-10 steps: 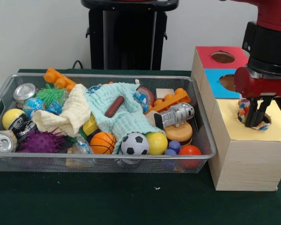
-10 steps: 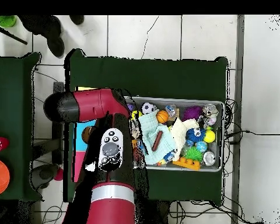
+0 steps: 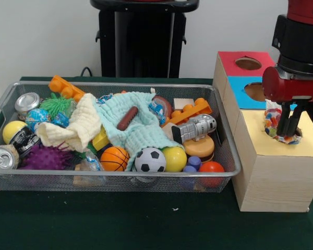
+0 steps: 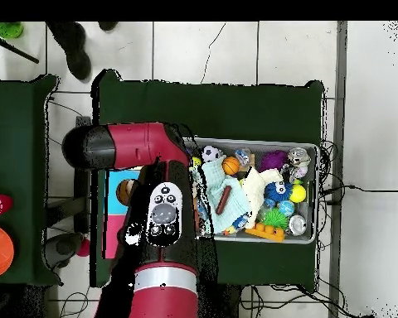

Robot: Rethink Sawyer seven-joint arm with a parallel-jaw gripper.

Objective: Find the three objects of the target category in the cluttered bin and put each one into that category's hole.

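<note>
Silver wire bin (image 3: 225, 156); mint-green cloth (image 3: 141, 127); pale-yellow cloth (image 3: 75, 127); multicolour patterned fabric (image 3: 274, 125) (red, blue, white bits); yellow-topped box (image 3: 276, 166); dark green counter (image 3: 120, 219).

A dark green cloth-covered table (image 3: 120, 224) carries the silver wire-mesh bin (image 3: 115, 181) at its centre and, touching it at three o'clock in the front view, a pale wooden box (image 3: 271, 179).

No text, brand, number or sign can be read in either view. The dark printed wrap on the can (image 3: 24, 138) at the wire bin's (image 3: 227, 156) left end is too small and blurred to make out, and the coloured box tops carry no lettering.
</note>
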